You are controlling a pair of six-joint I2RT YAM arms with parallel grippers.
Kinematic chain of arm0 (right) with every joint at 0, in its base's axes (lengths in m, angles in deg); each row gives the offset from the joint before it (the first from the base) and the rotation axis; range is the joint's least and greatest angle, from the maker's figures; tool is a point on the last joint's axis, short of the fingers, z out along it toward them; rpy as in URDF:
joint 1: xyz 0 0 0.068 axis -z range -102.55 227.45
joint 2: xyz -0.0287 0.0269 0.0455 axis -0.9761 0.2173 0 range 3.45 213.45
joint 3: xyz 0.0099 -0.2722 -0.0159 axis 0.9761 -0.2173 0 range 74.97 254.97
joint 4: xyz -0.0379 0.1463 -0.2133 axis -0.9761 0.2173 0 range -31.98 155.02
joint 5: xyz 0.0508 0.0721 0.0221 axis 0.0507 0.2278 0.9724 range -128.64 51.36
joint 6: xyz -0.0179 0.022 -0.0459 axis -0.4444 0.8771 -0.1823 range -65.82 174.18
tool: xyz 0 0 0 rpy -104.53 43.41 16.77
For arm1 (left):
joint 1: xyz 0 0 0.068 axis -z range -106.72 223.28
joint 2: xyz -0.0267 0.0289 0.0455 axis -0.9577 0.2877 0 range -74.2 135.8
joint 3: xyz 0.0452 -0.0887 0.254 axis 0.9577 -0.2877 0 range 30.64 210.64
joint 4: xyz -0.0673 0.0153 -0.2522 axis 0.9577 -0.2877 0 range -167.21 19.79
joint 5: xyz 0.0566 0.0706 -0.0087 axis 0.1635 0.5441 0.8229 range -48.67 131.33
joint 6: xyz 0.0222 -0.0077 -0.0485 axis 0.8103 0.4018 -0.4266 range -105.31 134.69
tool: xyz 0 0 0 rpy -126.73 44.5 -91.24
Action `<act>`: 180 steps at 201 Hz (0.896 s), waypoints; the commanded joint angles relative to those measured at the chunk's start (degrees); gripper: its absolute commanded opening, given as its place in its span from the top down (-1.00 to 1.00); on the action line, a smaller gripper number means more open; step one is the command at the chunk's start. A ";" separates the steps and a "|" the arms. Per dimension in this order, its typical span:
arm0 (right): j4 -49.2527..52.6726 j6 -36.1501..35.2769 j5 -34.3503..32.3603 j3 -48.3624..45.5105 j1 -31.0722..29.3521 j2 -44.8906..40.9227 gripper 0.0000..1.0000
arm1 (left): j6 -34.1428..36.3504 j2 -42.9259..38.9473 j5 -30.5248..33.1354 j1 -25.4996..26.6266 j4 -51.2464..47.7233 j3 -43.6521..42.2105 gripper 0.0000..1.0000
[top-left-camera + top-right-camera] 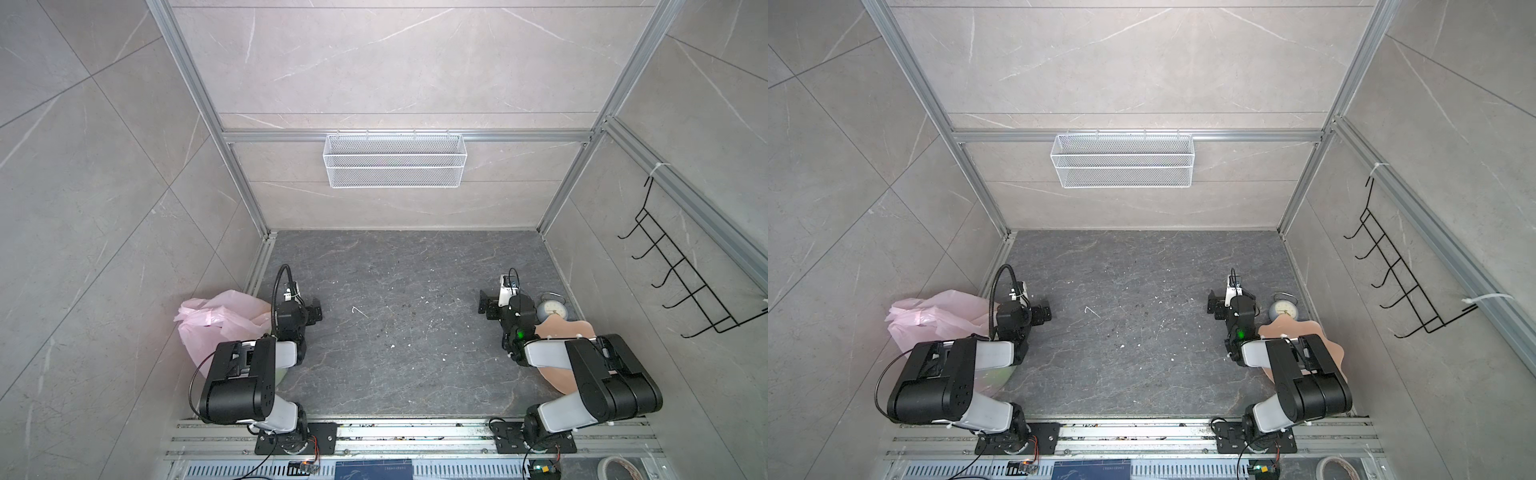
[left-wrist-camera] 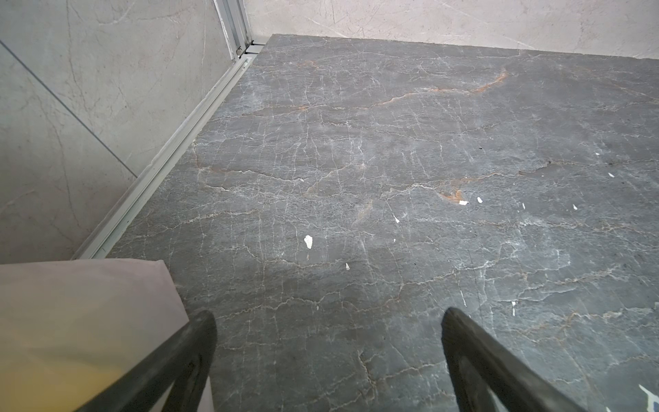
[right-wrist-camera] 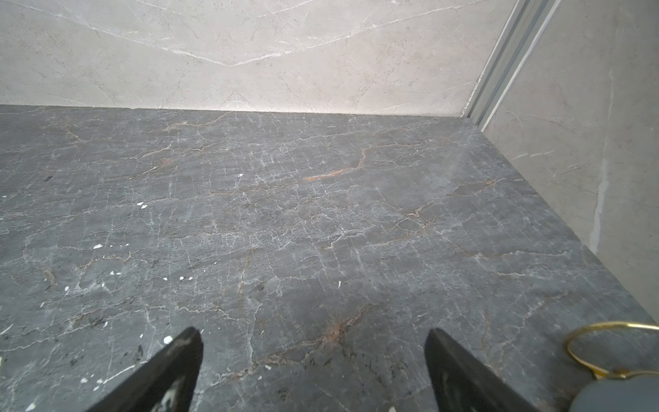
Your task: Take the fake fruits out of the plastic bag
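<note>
Pale grey marble-look tiles with thin white veins cover the back wall (image 1: 395,62), the left wall (image 1: 83,187) and the right wall (image 1: 706,124), which meet at aluminium frame posts (image 1: 199,104). In both top views a white wire-mesh basket (image 1: 395,166) hangs from a horizontal rail (image 1: 519,136) at upper centre. A black wire hook rack (image 1: 685,266) is mounted at the right. The floor (image 1: 395,270), lower middle, is dark grey veined stone scattered with white flecks (image 1: 359,309). Slotted aluminium rails (image 1: 415,441) run along the bottom edge. The light is soft and even.

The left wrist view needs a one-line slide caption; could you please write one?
Open, empty left tool over the dark grey veined marble tabletop, translucent pale-pink plastic bag alongside.
</note>
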 commanded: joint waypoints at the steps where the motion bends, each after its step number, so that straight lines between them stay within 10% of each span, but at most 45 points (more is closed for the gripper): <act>1: -0.17 -0.41 0.09 -0.48 0.26 0.42 -0.98 | -0.86 0.00 -0.67 -0.15 3.18 0.27 -1.00; 116: -0.68 -0.56 0.11 -0.79 0.26 0.17 -0.98 | 0.33 -0.49 -2.32 0.03 3.52 -0.08 -1.00; 180: 12.79 -3.89 5.45 1.71 -0.37 -11.61 -0.99 | 0.94 -17.45 3.27 5.75 -15.06 3.98 -1.00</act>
